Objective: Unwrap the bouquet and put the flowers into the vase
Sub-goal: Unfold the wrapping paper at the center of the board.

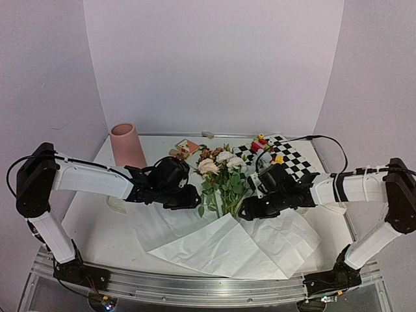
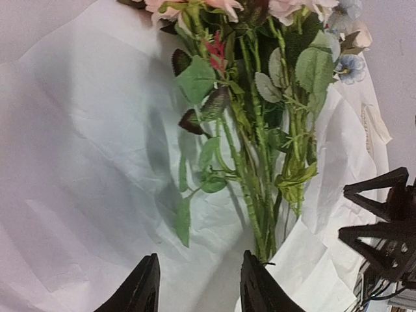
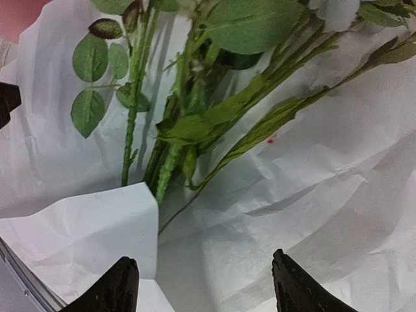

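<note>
The flowers (image 1: 221,170) lie on the opened white paper (image 1: 221,244), heads toward the back and stems toward me. The pink vase (image 1: 127,144) stands upright at the back left. My left gripper (image 1: 192,197) hovers just left of the stems. In its wrist view it (image 2: 198,289) is open over bare paper, with the stem ends (image 2: 260,201) just ahead of its right finger. My right gripper (image 1: 249,209) sits just right of the stems. It (image 3: 205,286) is open above the paper (image 3: 312,195), with the stems (image 3: 172,149) ahead and to its left, behind a folded paper flap (image 3: 84,227).
A black-and-white checkered mat (image 1: 294,160) with small coloured toy blocks (image 1: 262,143) lies at the back right. A small card-like item (image 1: 186,147) lies behind the flowers. The metal rail (image 1: 208,290) runs along the near table edge.
</note>
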`<state>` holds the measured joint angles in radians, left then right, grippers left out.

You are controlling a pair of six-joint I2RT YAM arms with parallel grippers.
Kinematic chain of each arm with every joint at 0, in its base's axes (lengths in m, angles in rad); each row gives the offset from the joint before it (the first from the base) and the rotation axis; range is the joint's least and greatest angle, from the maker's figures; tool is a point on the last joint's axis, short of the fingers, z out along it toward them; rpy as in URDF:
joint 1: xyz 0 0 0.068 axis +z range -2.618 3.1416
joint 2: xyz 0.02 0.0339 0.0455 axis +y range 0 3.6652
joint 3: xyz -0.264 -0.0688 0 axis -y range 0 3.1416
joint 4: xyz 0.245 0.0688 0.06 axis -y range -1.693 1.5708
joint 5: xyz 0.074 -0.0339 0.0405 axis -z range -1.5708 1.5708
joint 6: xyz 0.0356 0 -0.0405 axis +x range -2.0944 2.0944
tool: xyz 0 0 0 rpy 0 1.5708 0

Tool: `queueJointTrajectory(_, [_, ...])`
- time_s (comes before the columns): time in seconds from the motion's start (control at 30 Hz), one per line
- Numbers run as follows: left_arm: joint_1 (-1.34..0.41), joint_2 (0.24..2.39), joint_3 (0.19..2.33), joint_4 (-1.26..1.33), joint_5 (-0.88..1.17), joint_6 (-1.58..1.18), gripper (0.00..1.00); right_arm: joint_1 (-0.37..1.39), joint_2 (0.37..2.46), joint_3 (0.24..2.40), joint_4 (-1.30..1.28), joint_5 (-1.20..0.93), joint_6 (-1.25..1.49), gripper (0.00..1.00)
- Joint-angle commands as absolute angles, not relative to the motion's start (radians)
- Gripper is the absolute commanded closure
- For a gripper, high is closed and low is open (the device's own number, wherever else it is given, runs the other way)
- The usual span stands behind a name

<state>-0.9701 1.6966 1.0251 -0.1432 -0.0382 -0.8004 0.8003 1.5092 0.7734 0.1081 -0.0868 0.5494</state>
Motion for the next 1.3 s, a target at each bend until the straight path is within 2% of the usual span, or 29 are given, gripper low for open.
queueJointTrajectory(0.0, [-0.939, 1.685, 1.011, -0.157, -0.064, -0.800, 0.59, 0.728, 1.534, 0.802, 0.107, -0.045, 0.579, 0.42])
queueJointTrajectory(0.07, [-0.927, 1.701, 1.019, -0.156, -0.068, -0.793, 0.67, 0.708, 1.546, 0.805, 0.108, -0.018, 0.592, 0.61])
queueJointTrajectory(0.1, [-0.921, 1.710, 1.026, -0.156, -0.073, -0.790, 0.73, 0.696, 1.553, 0.807, 0.107, -0.005, 0.599, 0.73])
queueJointTrajectory(0.17, [-0.909, 1.720, 1.042, -0.156, -0.084, -0.780, 0.84, 0.678, 1.566, 0.815, 0.108, 0.008, 0.607, 0.90])
queueJointTrajectory(0.23, [-0.896, 1.730, 1.059, -0.156, -0.102, -0.774, 0.89, 0.658, 1.583, 0.823, 0.109, 0.035, 0.618, 0.98])
queueJointTrajectory(0.43, [-0.825, 1.806, 1.122, -0.157, -0.086, -0.748, 1.00, 0.594, 1.640, 0.855, 0.115, 0.054, 0.632, 1.00])
queueJointTrajectory(0.83, [-0.764, 1.973, 1.222, -0.158, -0.039, -0.744, 1.00, 0.499, 1.770, 0.878, 0.129, 0.040, 0.629, 1.00])
queueJointTrajectory(1.27, [-0.721, 2.044, 1.208, -0.158, -0.073, -0.788, 1.00, 0.394, 1.900, 0.944, 0.161, -0.026, 0.607, 1.00])
